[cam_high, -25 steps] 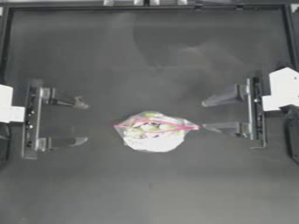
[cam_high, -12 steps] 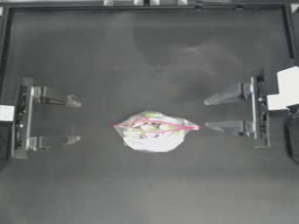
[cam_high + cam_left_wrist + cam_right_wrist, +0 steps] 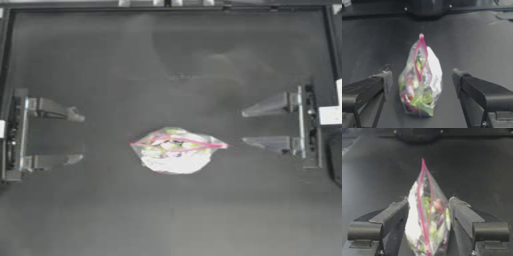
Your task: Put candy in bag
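The bag (image 3: 175, 150), clear crinkly plastic with a pink seal strip, lies at the table's middle with colourful sweets inside. No separate candy shows on the table; yellow-green wrappers (image 3: 422, 101) lie among the sweets in the bag. My left gripper (image 3: 80, 138) is open at the left side, well short of the bag. My right gripper (image 3: 245, 128) is open at the right, its fingertips just off the bag's pink corner. Both wrist views look straight at the bag (image 3: 427, 223) between open jaws, and nothing is held.
The dark table (image 3: 174, 65) is bounded by a raised frame along the top and both sides. The other arm's base (image 3: 429, 7) shows at the far end of each wrist view.
Both grippers have drawn back outward, the left toward the left edge and the right toward the right edge. The bag has stayed in place.
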You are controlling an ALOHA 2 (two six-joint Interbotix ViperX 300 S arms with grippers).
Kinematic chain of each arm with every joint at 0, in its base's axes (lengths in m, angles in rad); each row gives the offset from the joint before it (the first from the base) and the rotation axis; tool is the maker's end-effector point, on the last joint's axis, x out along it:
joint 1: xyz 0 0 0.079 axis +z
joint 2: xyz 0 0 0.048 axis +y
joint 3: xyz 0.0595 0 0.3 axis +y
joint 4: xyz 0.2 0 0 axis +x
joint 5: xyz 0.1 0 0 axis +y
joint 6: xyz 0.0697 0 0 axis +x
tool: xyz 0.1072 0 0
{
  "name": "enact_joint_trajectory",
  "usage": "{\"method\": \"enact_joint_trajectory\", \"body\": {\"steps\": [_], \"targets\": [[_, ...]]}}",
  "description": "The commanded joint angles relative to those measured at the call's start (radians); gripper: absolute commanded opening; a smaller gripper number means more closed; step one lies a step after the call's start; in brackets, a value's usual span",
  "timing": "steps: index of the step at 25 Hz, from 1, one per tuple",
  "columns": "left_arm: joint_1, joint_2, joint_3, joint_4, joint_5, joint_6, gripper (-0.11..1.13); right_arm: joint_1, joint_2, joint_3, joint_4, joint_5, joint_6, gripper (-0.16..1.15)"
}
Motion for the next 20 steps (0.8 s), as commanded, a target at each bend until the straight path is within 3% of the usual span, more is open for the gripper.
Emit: {"method": "enact_joint_trajectory", "body": {"steps": [1, 20], "targets": [[0.002, -0.018, -0.008, -0.002, -0.003, -0.002, 1.00, 0.002, -0.021, -0.003, 0.003, -0.015, 0.003, 0.85], [0.002, -0.098, 0.021, -0.002, -0.020, -0.002, 1.00, 0.002, -0.109, 0.048, 0.006, -0.032, 0.006, 0.85]]}}
